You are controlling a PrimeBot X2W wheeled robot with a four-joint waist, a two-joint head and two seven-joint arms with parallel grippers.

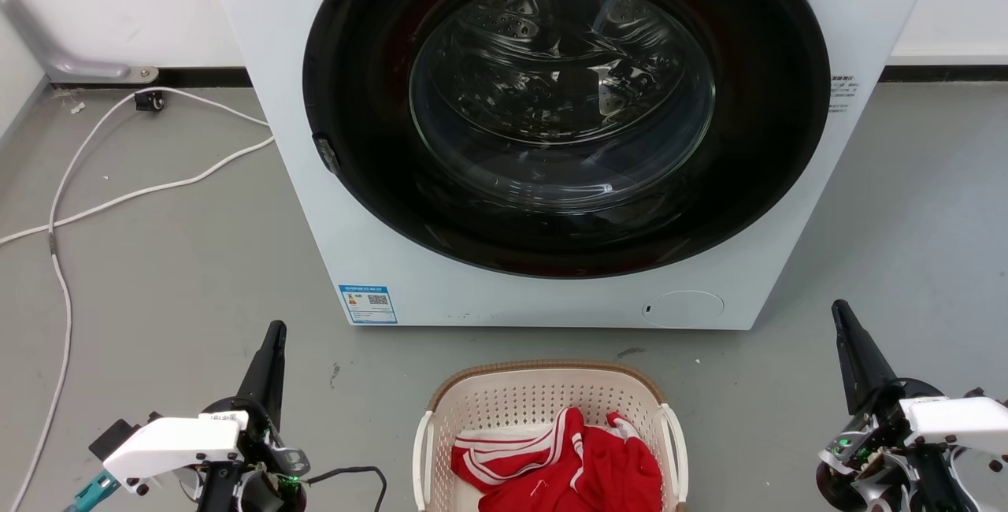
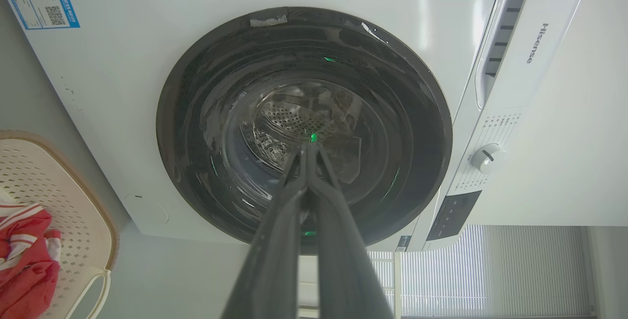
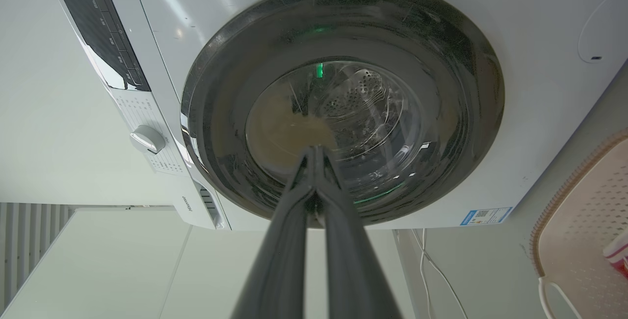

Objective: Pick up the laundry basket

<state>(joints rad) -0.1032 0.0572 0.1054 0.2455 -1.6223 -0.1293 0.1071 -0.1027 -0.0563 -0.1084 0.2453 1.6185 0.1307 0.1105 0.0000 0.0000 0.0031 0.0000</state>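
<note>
The laundry basket (image 1: 543,402) is cream-white perforated plastic with a brown woven-look rim and white side handles. It stands on the floor at the bottom middle of the head view, holding a red and white garment (image 1: 567,469). My left gripper (image 1: 276,328) is shut and empty, well to the basket's left, fingers pointing at the washer. My right gripper (image 1: 839,307) is shut and empty, well to the basket's right. In the left wrist view the basket (image 2: 73,201) shows at the left edge beyond my left gripper (image 2: 308,146). In the right wrist view the basket (image 3: 584,221) lies at the right edge, past my right gripper (image 3: 316,148).
A white front-loading washer (image 1: 394,260) with a dark round door (image 1: 563,114) stands just behind the basket. White cables (image 1: 118,197) trail over the grey floor at the left. Bare floor lies on both sides of the basket.
</note>
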